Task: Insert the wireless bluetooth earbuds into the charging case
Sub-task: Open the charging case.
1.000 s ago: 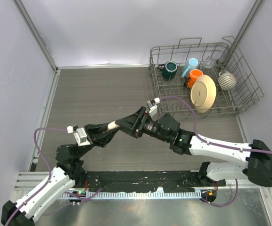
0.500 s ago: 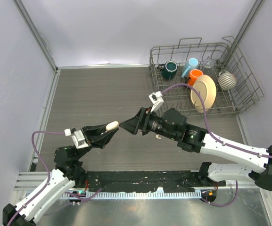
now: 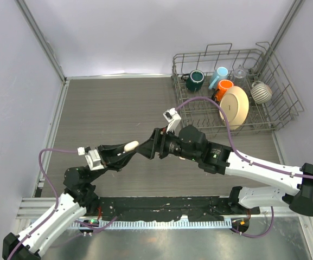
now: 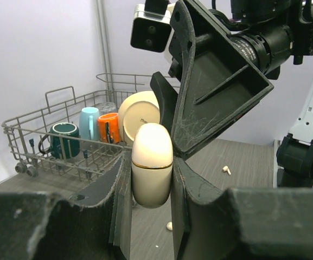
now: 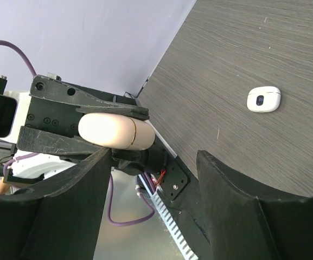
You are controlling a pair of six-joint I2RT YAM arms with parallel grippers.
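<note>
My left gripper (image 3: 128,147) is shut on a cream pill-shaped charging case (image 3: 129,145) with a gold seam, its lid closed, and holds it above the table. In the left wrist view the case (image 4: 152,162) stands upright between the two pads. My right gripper (image 3: 148,145) is open and empty, its fingers (image 4: 216,86) right beside the case's top. From the right wrist the case (image 5: 115,131) lies just left of the gap (image 5: 153,162). Two tiny white earbuds lie on the table, one (image 4: 226,170) to the right and one (image 4: 169,225) below the case.
A small white rounded-square case (image 5: 263,99) lies on the wood-grain table. A wire dish rack (image 3: 232,92) with mugs, cups and a plate stands at the back right. Grey walls close in the left and back.
The right gripper drew back from the case to the right, then came in close again. The left gripper kept hold of the case and shifted only slightly.
</note>
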